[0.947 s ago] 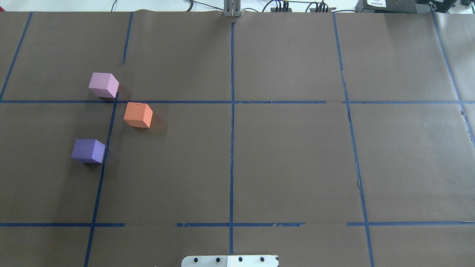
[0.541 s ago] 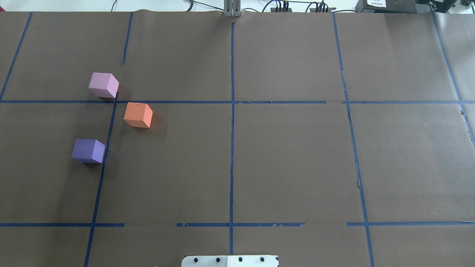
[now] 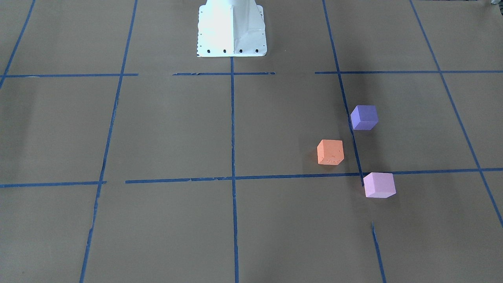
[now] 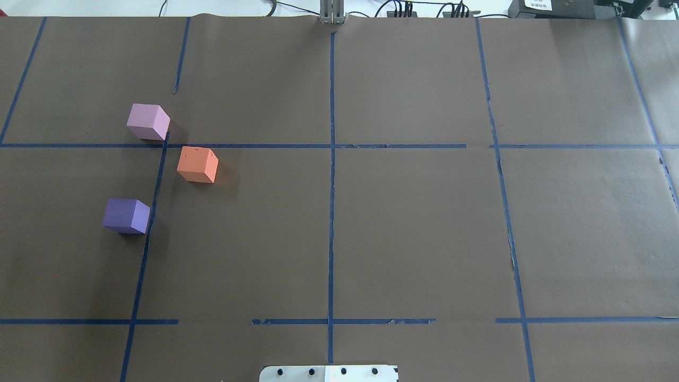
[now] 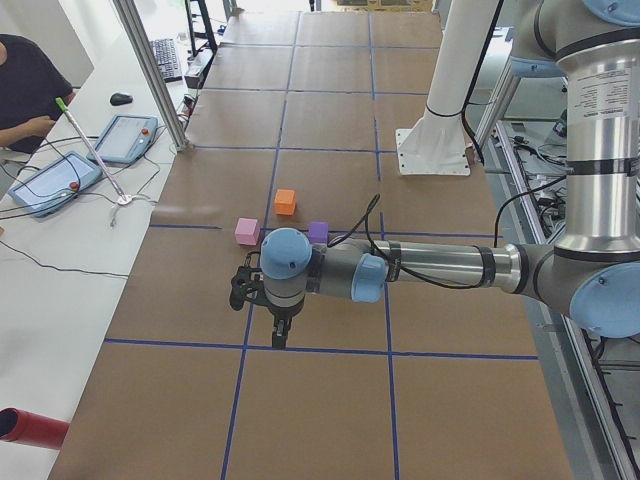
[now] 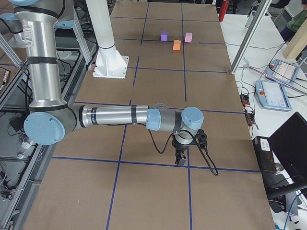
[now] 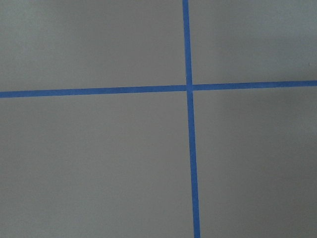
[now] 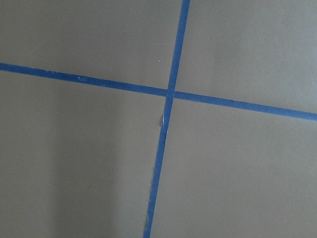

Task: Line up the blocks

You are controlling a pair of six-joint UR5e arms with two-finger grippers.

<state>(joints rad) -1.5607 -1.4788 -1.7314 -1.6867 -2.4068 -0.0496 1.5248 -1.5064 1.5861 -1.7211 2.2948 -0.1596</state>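
Note:
Three blocks stand apart on the brown paper, on my left half. In the overhead view the pale pink-lilac block (image 4: 148, 121) is farthest, the orange block (image 4: 197, 164) sits nearer and to its right, and the violet block (image 4: 126, 215) is nearest. They also show in the front view: violet (image 3: 364, 117), orange (image 3: 330, 151), pink-lilac (image 3: 379, 184). My left gripper (image 5: 277, 335) shows only in the exterior left view, hanging over a tape line well short of the blocks. My right gripper (image 6: 181, 160) shows only in the exterior right view, far from the blocks. I cannot tell whether either is open or shut.
Blue tape lines (image 4: 331, 175) mark a grid on the paper. The robot's white base plate (image 3: 231, 27) is at the table's near middle edge. A metal post (image 4: 332, 13) stands at the far edge. Both wrist views show only tape crosses. An operator's tablets (image 5: 55, 180) lie beside the table.

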